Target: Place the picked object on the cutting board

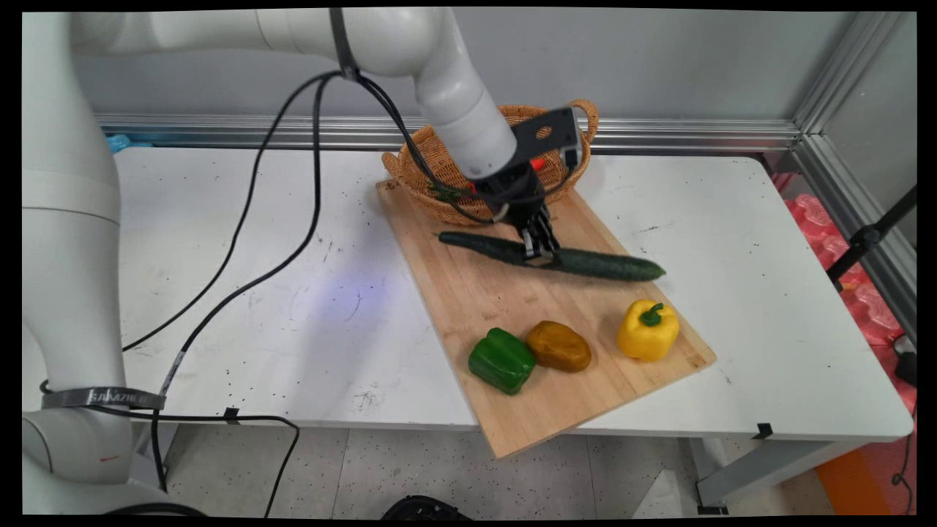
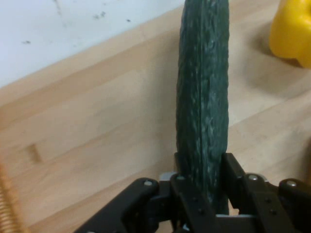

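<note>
A long dark green cucumber point(image 1: 600, 262) is held above the wooden cutting board point(image 1: 468, 307). My gripper point(image 1: 540, 252) is at its middle, shut on it; in the hand view the cucumber point(image 2: 203, 92) runs up from between the two fingers point(image 2: 234, 174), which press against its sides. On the board's near part sit a green bell pepper point(image 1: 502, 359), a brown potato point(image 1: 558, 345) and a yellow bell pepper point(image 1: 647, 329), whose edge shows in the hand view point(image 2: 291, 29).
A wicker basket point(image 1: 432, 183) stands at the board's far end, just behind the gripper, with something red and something green inside, partly hidden by the arm. Black cables point(image 1: 249, 219) hang over the table's left half. The board overhangs the table's near edge.
</note>
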`<act>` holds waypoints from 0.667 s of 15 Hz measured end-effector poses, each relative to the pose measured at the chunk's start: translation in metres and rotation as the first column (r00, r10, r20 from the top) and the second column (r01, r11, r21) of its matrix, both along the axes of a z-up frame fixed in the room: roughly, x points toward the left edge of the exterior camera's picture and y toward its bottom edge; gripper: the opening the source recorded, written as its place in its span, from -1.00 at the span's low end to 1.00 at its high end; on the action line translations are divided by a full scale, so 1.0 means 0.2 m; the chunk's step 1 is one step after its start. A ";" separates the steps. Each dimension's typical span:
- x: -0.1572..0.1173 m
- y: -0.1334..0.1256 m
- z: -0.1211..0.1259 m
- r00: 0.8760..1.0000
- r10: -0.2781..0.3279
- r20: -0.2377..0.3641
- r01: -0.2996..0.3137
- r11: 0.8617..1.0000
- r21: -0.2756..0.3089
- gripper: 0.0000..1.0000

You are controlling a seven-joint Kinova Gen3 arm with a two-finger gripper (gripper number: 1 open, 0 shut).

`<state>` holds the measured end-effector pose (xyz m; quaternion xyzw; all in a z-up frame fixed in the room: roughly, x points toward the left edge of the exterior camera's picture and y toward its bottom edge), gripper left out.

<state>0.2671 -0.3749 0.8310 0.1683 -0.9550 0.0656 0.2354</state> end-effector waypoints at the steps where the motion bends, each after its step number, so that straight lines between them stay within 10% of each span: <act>1: -0.01 0.00 -0.04 1.000 -0.006 0.003 0.006 1.000 0.007 -1.00; 9: -0.03 0.00 -0.24 1.000 -0.019 0.019 0.018 0.998 0.056 -1.00; 10: -0.03 0.00 -0.26 1.000 -0.018 0.018 0.017 0.998 0.059 1.00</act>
